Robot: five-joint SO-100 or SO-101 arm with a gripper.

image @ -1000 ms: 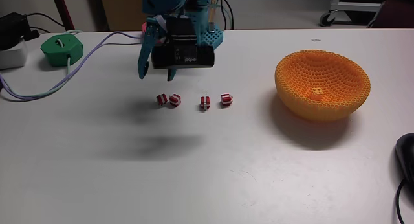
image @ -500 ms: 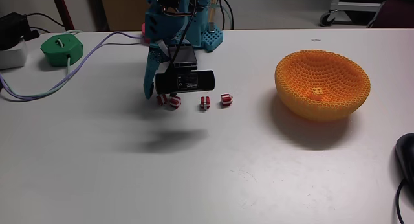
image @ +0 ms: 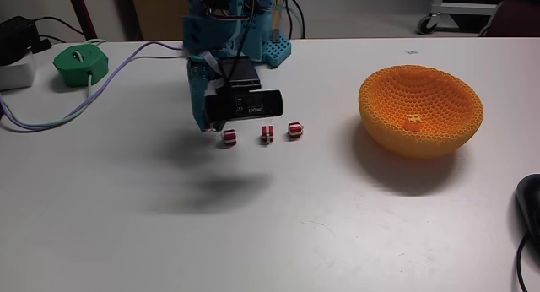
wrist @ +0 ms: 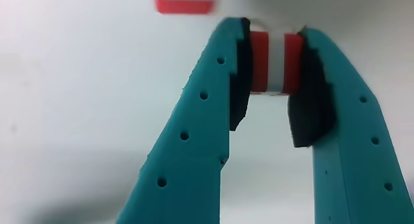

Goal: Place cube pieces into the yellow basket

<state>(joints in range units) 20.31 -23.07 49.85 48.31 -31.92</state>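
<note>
Red-and-white striped, the held cube (wrist: 276, 62) sits clamped between the black pads (wrist: 240, 78) of the teal tool (wrist: 275, 39) in the wrist view, touching both; a second striped cube (wrist: 184, 3) lies blurred just beyond the tips, at the top edge, just left of centre. In the fixed view the tool (image: 204, 127) is down at the tabletop (image: 278, 224) at the left end of a short row, its tips largely hidden behind the black camera (image: 245, 106) mounted on the arm. Three loose cubes lie in that row: one (image: 228, 138) just right of the tool, one (image: 267, 134) in the middle, one (image: 295, 129) at the right end, each apart from its neighbour. Well to the right stands the yellow basket (image: 388, 127), upright, with no cube inside. Open tabletop lies between the row and the basket. Far left sits a green housing (image: 81, 64) with a pale cable (image: 118, 73) running from it towards the teal arm base (image: 270, 47). A dark object (image: 530, 209) shows at the right edge.
</note>
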